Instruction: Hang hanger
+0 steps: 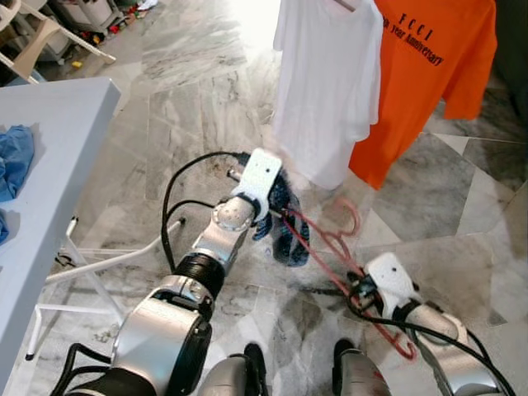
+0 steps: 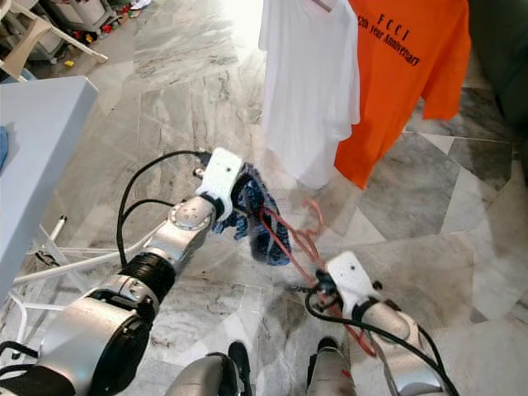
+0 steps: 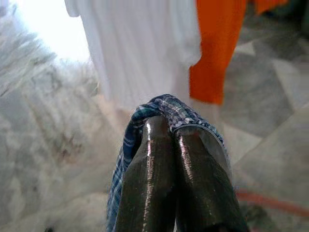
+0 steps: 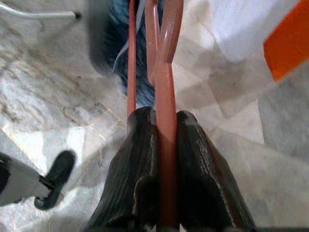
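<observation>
A red plastic hanger (image 1: pixel 330 247) runs high over the marble floor between my two arms. My right gripper (image 4: pixel 165 126) is shut on one of its sloping shoulders, at the lower right. A blue plaid garment (image 1: pixel 285 223) hangs bunched on the hanger's far end, and my left gripper (image 3: pixel 171 126) is shut on that cloth, in the middle of the eye views. Behind them a white T-shirt (image 1: pixel 326 82) and an orange T-shirt (image 1: pixel 429 66) hang side by side; whatever holds them up lies above the frame.
A grey-white table (image 1: pixel 49 165) with blue cloth (image 1: pixel 12 161) on it stands at the left, on thin white legs (image 1: pixel 107 262). Chairs and clutter (image 1: pixel 49 33) lie at the far left. Bare marble floor (image 1: pixel 198 74) stretches ahead of the hanging shirts.
</observation>
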Available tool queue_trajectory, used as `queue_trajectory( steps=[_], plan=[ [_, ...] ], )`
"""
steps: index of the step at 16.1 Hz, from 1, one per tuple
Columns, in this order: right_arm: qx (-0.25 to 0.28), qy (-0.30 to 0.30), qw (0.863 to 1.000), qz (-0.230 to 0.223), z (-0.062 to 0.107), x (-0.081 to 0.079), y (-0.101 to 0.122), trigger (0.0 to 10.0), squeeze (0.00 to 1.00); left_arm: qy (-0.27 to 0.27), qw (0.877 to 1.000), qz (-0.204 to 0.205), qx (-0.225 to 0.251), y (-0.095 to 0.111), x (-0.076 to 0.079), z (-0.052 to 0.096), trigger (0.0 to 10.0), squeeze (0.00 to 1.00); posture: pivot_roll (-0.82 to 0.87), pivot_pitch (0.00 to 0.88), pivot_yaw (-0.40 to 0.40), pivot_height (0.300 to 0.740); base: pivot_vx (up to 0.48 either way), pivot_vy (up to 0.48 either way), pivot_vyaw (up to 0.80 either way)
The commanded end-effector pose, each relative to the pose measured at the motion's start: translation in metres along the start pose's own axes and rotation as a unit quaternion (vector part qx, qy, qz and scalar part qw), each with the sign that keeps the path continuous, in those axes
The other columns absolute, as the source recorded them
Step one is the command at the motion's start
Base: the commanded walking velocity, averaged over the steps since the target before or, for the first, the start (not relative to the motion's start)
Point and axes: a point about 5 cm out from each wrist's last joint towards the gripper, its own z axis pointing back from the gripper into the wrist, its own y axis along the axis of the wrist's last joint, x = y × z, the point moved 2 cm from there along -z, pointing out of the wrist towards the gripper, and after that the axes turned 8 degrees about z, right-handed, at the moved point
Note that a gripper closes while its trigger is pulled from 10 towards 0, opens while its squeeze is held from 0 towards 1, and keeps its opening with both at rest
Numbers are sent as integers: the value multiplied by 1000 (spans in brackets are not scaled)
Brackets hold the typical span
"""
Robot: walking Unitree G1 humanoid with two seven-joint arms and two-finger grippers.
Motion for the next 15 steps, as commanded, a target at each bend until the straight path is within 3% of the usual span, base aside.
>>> queue_trajectory(
  steps=[1,4,8,10,12,15],
  plan=[
    [-12,5,1000,-10,0,-7,-10,10000,0,-3,1000,9,7,1,-3,2,10000,0,-166,263,180,740,0,0,0],
    [-41,-36,998,-10,2,4,-25,10000,0,-16,999,16,24,12,-3,3,10000,0,-166,263,180,740,0,0,0],
    [-42,-150,986,-65,9,43,-34,10000,0,-24,998,45,34,22,-14,12,10000,0,-163,260,179,740,0,0,0],
    [-36,-207,972,-108,15,63,-39,10000,0,-73,994,69,35,21,-7,21,10000,0,-157,260,174,740,0,0,0],
    [-8,-256,950,-181,21,85,-38,10000,0,-144,984,94,41,14,8,33,10000,0,-155,260,173,740,0,0,0],
    [70,-301,903,-300,27,115,-18,10000,0,-204,977,47,30,-7,30,46,10000,0,-149,259,168,740,0,0,0]
  ],
)
